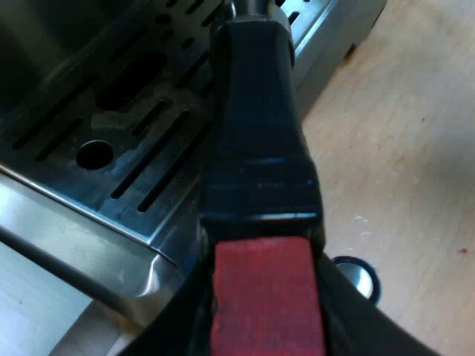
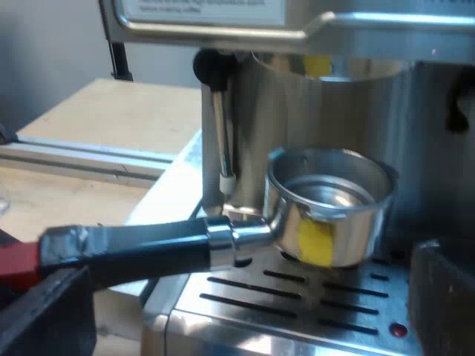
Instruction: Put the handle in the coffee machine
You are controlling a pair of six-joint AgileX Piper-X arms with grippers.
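The metal holder (image 2: 330,204) hangs level just above the slotted drip tray (image 2: 312,297), under the machine's brew head (image 2: 326,70). Its empty basket faces up and carries a yellow mark. The dark handle (image 2: 141,248) runs away from the machine to its red end (image 1: 263,297). My left gripper (image 1: 263,319) is shut on that red end, with a black finger pressed against each side. In the right wrist view, my right gripper (image 2: 245,311) stands open before the drip tray, its two fingers wide apart, and the handle passes above one of them.
The espresso machine's steam wand (image 2: 223,133) with a black knob hangs close beside the holder's basket. A blue-rimmed tamper (image 1: 358,277) stands on the wooden table (image 1: 401,148) beside the machine's base. A wooden side surface (image 2: 111,111) lies beyond the machine.
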